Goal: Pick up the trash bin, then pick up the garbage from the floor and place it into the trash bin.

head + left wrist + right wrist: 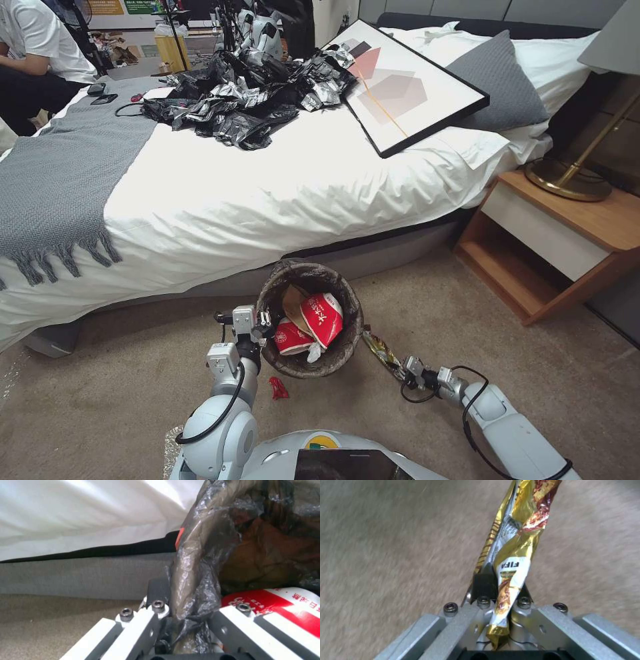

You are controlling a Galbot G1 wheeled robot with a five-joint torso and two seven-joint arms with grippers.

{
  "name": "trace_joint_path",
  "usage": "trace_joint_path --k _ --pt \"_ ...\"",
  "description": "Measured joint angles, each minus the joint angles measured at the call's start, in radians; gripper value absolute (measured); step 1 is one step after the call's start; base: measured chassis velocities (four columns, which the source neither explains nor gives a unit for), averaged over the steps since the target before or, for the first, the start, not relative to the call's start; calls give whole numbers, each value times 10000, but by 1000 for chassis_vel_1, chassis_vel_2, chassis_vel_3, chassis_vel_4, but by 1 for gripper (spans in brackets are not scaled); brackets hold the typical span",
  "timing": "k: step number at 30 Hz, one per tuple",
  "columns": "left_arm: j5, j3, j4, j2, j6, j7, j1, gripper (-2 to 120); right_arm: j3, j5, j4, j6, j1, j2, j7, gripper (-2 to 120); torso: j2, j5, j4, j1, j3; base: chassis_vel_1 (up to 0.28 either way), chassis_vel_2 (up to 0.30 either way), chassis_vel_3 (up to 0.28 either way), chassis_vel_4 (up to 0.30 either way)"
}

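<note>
1. A lined trash bin (311, 319) sits on the beige carpet (133, 373) just in front of a bed (253, 193) that has white sheets and a grey throw.
2. The bin's dark brown-black bag liner (200, 562) is folded over its rim.
3. The left end effector (261, 321) is at the bin's rim on the robot's left side, clenched on a fold of the liner; in the left wrist view the crinkled plastic runs between its two fingers.
4. Inside the bin lie two red-and-white paper cups (321, 319), a tan paper bag (294, 303) and a bit of white tissue (314, 351).
5. The right end effector (409, 369) is low, beside the bin on the robot's right, close to its outer wall.
6. It is closed on a gold snack wrapper (513, 555), pinching it near one end; the rest of the wrapper stretches from the fingers toward the bin's lower right edge.
7. The wrapper is gold with red-brown print and a white panel.
8. A small red scrap (278, 389) lies on the carpet near the bin, on the robot's side of it, just beside the left arm.
9. On the bed rest a heap of glossy black and silver plastic bags (247, 100), a framed picture (400, 83) and a grey pillow (497, 83).
10. A wooden nightstand (553, 247) stands to the right of the bed, carrying a brass lamp base (567, 179).
</note>
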Motion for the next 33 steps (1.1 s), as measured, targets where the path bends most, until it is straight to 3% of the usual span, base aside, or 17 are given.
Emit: trace_joint_path --k 9,13,19,22,23,24,28,31,32,33 --pt "-21 -9 2 31 -4 3 12 3 654 1694 1450 800 -790 147 973 0 0 -2 3 0 0 0 0 0 0" --pt "-40 -8 14 39 -2 3 -5 3 856 2365 2013 1152 -988 204 1111 0 0 2 -1 0 0 0 0 0 0" --pt "-91 30 128 72 6 3 -4 3 1414 4268 3964 1590 -1464 163 1235 0 0 -2 -3 0 0 0 0 0 0" --pt "-92 37 136 73 7 3 -2 3 1451 4382 4099 1610 -1492 154 1230 0 0 -2 -2 0 0 0 0 0 0" --pt "-128 155 254 80 31 2 68 3 1877 5476 6355 1518 -1780 44 1059 0 0 -4 -2 0 0 0 0 0 0" --pt "-154 198 289 72 63 3 71 3 1924 5807 7429 1374 -1863 -30 937 0 1 -10 4 0 0 0 0 0 0" --pt "-180 221 331 68 114 -2 73 3 1781 6131 8705 1089 -1970 -143 835 0 0 -2 4 0 0 0 0 0 0" --pt "-227 301 387 69 181 -14 111 3 1124 6244 10221 696 -2173 -372 832 0 0 2 1 0 0 0 0 0 0" --pt "-279 349 388 73 244 -30 135 3 463 5993 10678 558 -2303 -550 846 0 0 -2 -6 0 -1 0 0 0 0" --pt "-279 349 388 73 244 -30 135 3 463 5993 10678 558 -2303 -550 846 0 0 -2 -6 0 -1 0 0 0 0"
